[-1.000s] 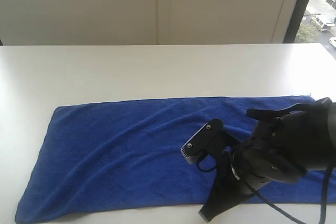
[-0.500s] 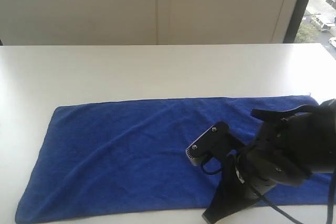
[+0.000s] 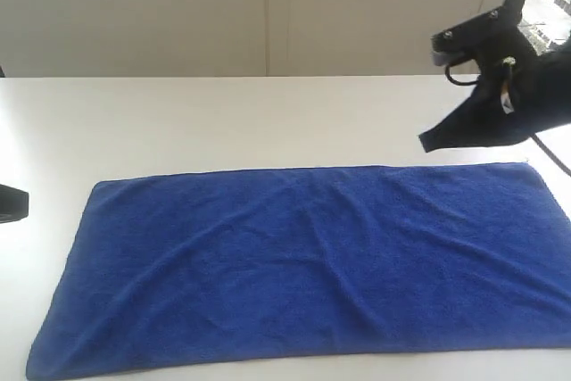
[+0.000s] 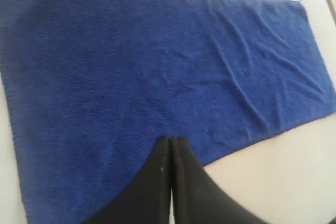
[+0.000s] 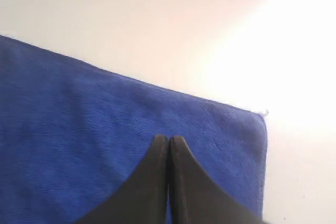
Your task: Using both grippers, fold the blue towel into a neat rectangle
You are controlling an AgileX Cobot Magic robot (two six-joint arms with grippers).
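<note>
Exterior view: blue towel (image 3: pixel 303 265) spread flat on the counter (image 3: pixel 223 122), long axis left to right.
Both pairs empty and pressed together: right fingers (image 5: pixel 157 158) hover over the far right corner, left fingers (image 4: pixel 157 161) near the left end, one arm per short edge.

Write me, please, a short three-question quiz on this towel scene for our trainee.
1. True or false: the blue towel lies spread out, unfolded, on the white table.
2. Choose one. The right gripper has its jaws: A) open; B) shut on nothing; C) shut on the towel.
3. Fill in: the left gripper has its jaws ____.
Key: 1 true; 2 B; 3 shut.
</note>
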